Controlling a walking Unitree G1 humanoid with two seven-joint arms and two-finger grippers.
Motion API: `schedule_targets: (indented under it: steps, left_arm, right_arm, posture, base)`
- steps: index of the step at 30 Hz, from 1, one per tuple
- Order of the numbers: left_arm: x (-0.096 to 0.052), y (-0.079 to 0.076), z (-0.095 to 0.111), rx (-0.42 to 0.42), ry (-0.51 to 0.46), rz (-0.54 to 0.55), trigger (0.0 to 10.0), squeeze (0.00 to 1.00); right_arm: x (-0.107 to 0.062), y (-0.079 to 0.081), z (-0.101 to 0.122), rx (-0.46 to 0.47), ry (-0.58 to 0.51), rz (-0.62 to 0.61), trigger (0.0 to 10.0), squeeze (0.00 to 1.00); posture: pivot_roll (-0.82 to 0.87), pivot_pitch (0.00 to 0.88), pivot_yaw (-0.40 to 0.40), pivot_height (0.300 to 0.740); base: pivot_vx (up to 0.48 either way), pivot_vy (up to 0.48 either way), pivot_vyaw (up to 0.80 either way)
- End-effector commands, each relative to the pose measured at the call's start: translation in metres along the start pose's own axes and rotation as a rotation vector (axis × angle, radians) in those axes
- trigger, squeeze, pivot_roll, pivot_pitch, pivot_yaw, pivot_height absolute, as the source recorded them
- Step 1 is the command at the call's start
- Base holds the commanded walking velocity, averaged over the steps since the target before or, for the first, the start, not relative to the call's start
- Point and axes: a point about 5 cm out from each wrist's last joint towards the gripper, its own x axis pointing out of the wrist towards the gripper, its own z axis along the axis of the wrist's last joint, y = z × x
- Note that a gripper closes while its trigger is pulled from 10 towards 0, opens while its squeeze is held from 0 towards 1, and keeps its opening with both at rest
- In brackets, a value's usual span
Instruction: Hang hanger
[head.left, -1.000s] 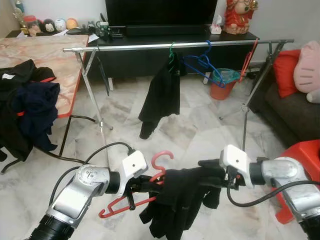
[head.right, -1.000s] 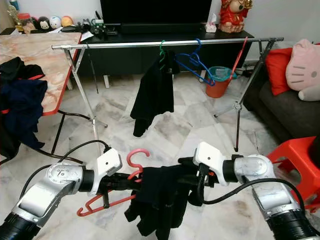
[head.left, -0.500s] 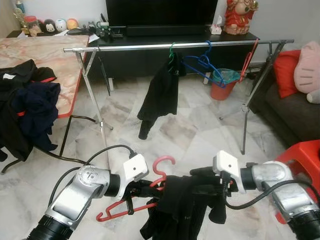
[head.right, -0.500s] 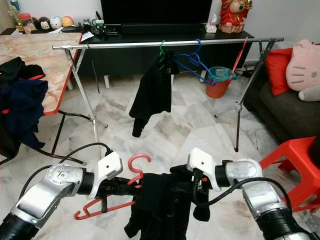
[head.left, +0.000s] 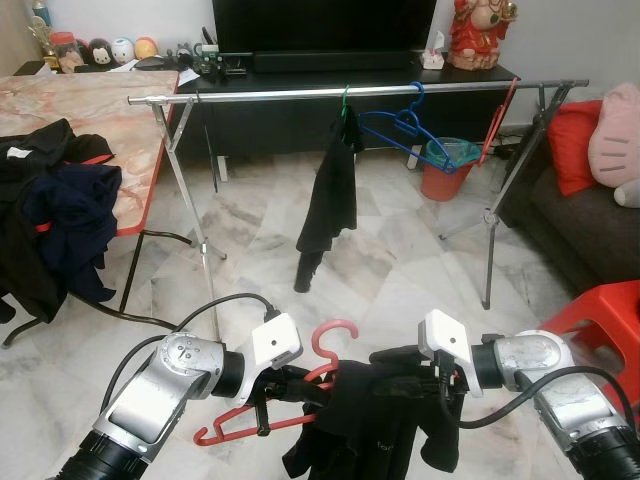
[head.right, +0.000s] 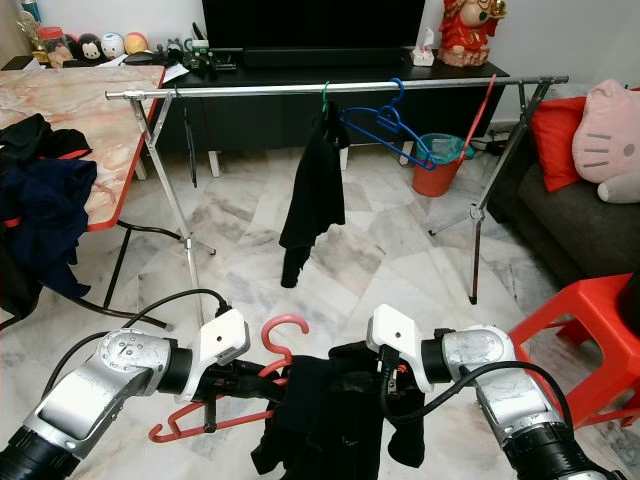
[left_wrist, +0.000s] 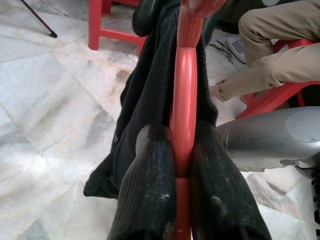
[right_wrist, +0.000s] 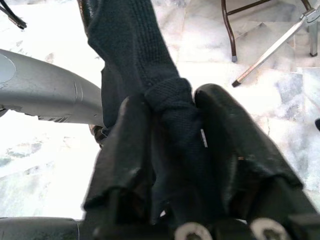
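A red hanger (head.left: 334, 334) is clamped by its neck in my left gripper (head.left: 298, 384), which is shut on it low in front of me. A black garment (head.left: 366, 432) is draped over the hanger and hangs down. My right gripper (head.left: 396, 374) is shut on a fold of that garment just right of the hook. The left wrist view has the fingers (left_wrist: 150, 170) pinching the red hanger (left_wrist: 184, 100). In the right wrist view, the right gripper (right_wrist: 172, 100) squeezes the knit garment (right_wrist: 130, 45). The silver clothes rail (head.left: 260, 95) stands farther ahead.
On the rail hang a black garment (head.left: 325, 195) on a green hanger, blue hangers (head.left: 405, 125) and a red hanger (head.left: 497, 120). A marble table (head.left: 90, 110) with dark clothes (head.left: 55, 220) stands left. A red stool (head.left: 600, 310) and a sofa (head.left: 590, 230) are right. A person in tan clothing (left_wrist: 270, 60) sits nearby.
My right gripper has moved left toward the left one, bunching the garment on the hanger. The black garment on the rail has swung to a narrower profile.
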Motion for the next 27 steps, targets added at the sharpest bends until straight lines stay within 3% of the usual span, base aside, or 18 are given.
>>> schedule_targets:
  steps: [1,27]
  left_arm:
    - [-0.001,0.001,0.026,0.070,-0.096,-0.009,10.0,0.00]
    - [0.002,0.000,0.038,0.091,-0.151,-0.037,10.0,0.00]
  right_arm:
    - [0.006,0.004,-0.004,0.011,0.005,0.045,0.0,0.00]
    - [0.012,0.014,-0.008,0.024,-0.001,0.083,0.0,0.00]
  posture:
    - [-0.10,0.000,-0.047,0.740]
    - [-0.10,0.000,-0.049,0.740]
  base:
    - [0.000,0.000,0.00]
    - [0.000,0.000,0.00]
